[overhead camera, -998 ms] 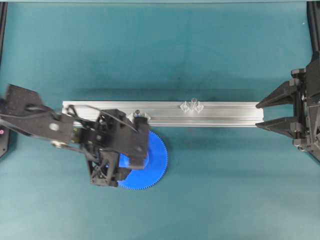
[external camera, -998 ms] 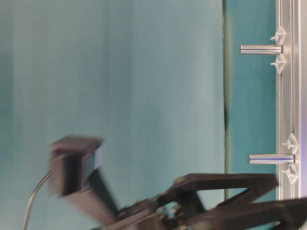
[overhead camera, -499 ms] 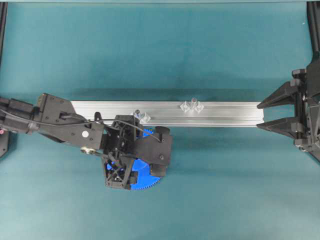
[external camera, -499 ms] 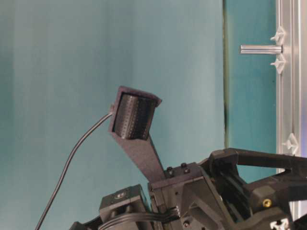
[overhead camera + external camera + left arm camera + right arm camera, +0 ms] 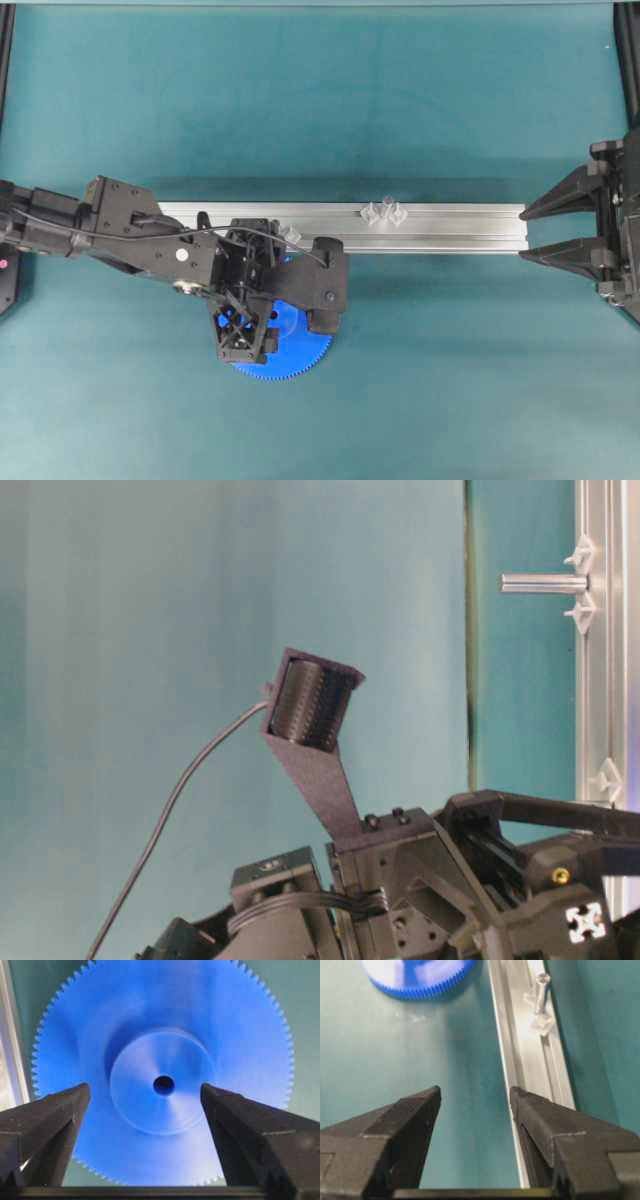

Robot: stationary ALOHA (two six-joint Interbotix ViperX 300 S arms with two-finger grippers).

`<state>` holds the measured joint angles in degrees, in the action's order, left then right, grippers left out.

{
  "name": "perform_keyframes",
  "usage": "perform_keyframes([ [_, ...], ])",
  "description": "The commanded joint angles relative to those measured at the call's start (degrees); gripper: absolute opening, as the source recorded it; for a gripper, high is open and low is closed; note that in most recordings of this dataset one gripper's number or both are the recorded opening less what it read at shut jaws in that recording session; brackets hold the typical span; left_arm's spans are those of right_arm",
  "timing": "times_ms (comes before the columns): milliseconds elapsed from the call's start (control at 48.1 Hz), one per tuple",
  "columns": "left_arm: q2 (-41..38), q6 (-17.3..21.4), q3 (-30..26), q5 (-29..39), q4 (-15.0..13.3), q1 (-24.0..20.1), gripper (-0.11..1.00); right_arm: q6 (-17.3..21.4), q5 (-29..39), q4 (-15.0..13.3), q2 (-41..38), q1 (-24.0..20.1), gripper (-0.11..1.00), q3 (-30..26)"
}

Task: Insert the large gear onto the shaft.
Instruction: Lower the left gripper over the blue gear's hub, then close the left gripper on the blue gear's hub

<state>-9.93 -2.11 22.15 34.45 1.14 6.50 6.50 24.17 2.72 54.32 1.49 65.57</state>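
Note:
The large gear (image 5: pixel 300 352) lies flat on the teal mat just in front of the rail, mostly hidden under my left arm. In the left wrist view the gear (image 5: pixel 165 1025) fills the frame. My left gripper (image 5: pixel 145 1089) hangs open above it, with a finger on each side of the raised hub, apart from it. The shaft (image 5: pixel 385 211) stands upright in its clear mount on the rail, right of the gear, with nothing on it. It also shows as the pin (image 5: pixel 545 582) and the pin (image 5: pixel 540 991). My right gripper (image 5: pixel 524 232) is open at the rail's right end.
A long aluminium rail (image 5: pixel 450 228) crosses the middle of the mat. A second clear mount (image 5: pixel 291 235) sits on it beside the left arm, its pin hidden. The left arm's wrist camera bracket (image 5: pixel 312 712) sticks up in the table-level view.
The left arm has come down lower over the gear, its gripper now straddling the hub. The gear has stayed in place. The right gripper has drawn back slightly to the right.

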Motion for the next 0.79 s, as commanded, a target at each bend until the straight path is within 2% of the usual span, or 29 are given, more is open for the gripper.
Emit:
perform_keyframes([
  [0,0.79,-0.26,-1.67,-0.09,0.0,0.18,0.93,0.79,-0.35,0.18,-0.18,-0.18,0.66,-0.44],
  [769,-1.23,-2.99,-1.67,0.09,0.0,1.23,0.93,0.79,-1.23,0.26,-0.09,-0.18,0.66,0.18],
])
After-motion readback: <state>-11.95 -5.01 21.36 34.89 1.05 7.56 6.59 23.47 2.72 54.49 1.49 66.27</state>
